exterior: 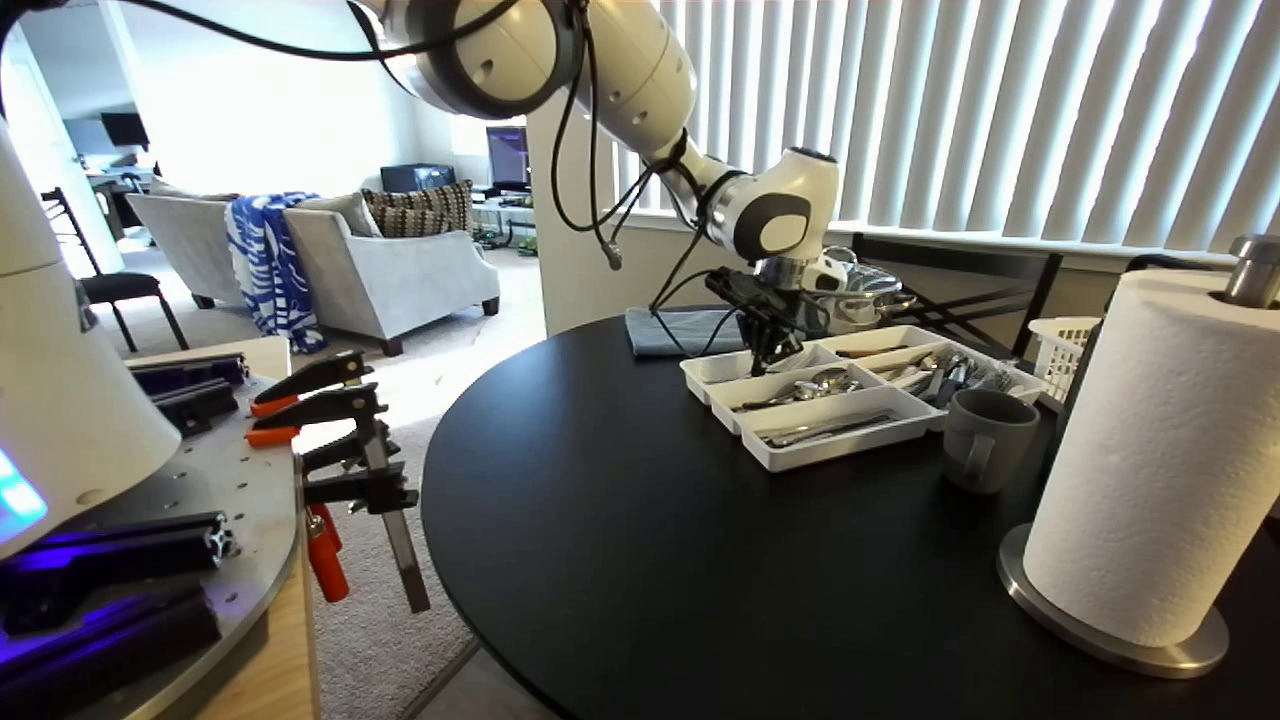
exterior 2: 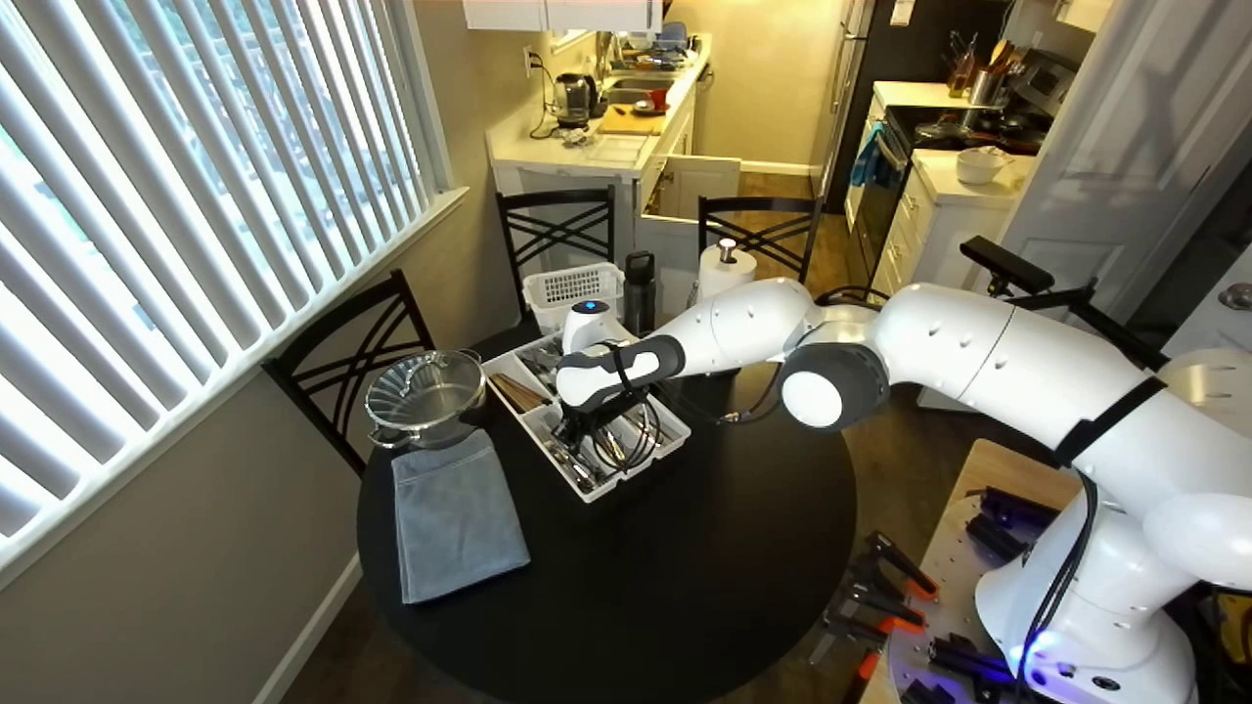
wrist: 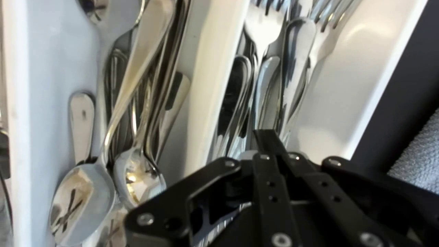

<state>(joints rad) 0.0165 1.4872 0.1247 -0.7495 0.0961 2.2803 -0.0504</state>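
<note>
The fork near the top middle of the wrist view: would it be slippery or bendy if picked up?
The fork looks shiny and smooth, so it may well be slippery. It appears to be solid metal, so it would likely stay stiff. It lies amid other cutlery, so a push would probably shift or rattle those pieces too.

On the table (exterior: 640,580), a mug (exterior: 990,440) stands near a paper roll (exterior: 1140,460), and a bottle (exterior 2: 640,295) beside a basket (exterior 2: 575,287). A cloth (exterior 2: 460,523) lies folded next to a lidded pot (exterior 2: 427,396). Farther off, a throw (exterior: 272,265) hangs over a sofa (exterior: 410,285) near a chair (exterior: 118,288).
</note>
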